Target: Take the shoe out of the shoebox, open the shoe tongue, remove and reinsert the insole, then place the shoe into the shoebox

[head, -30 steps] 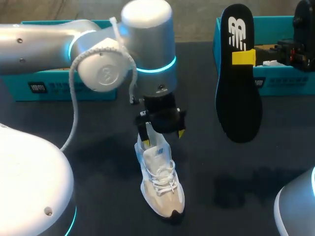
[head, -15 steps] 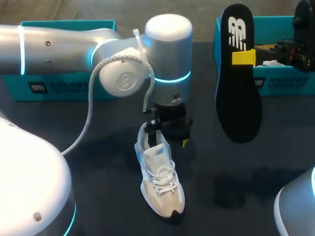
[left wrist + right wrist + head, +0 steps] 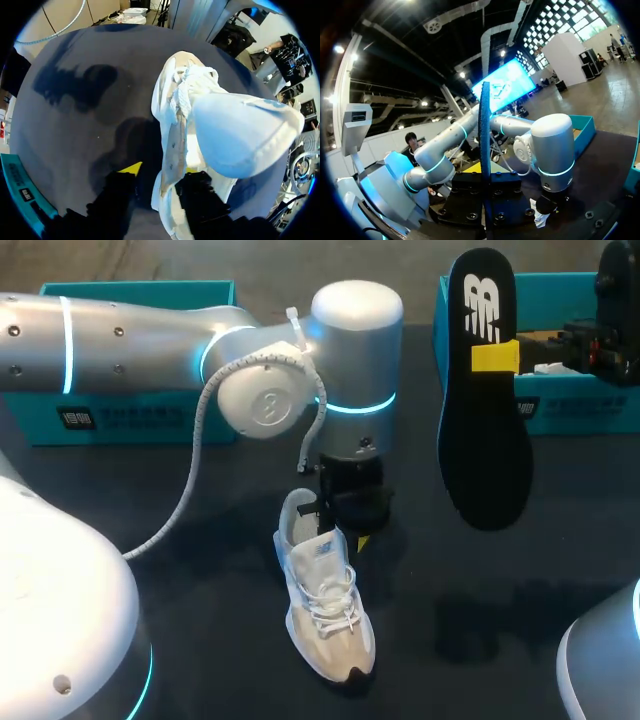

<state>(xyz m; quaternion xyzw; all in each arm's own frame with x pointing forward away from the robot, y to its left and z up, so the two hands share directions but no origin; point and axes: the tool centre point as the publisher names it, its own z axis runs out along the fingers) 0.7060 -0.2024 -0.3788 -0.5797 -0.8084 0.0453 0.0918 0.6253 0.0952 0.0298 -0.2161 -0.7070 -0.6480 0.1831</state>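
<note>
A white and beige shoe (image 3: 325, 615) stands on the dark table, toe toward me, tongue (image 3: 322, 545) raised. My left gripper (image 3: 342, 530) hangs over its heel opening. In the left wrist view its fingers (image 3: 131, 169) straddle the shoe's side wall (image 3: 167, 150), one outside and one inside, with a dark gap still showing, so it is open (image 3: 160, 172). The black insole (image 3: 485, 400) hangs upright above the table at the right, with my right gripper (image 3: 497, 357) shut on it. In the right wrist view the insole (image 3: 485, 130) runs edge-on between the fingers (image 3: 486, 175).
One teal shoebox (image 3: 120, 410) lies at the back left behind my left arm. A second teal box (image 3: 560, 405) stands at the back right, behind the insole. My robot's white base covers the near left corner.
My left arm has shifted right and down onto the shoe's heel opening, and its fingers have narrowed around the side wall. The right arm and insole have not moved.
</note>
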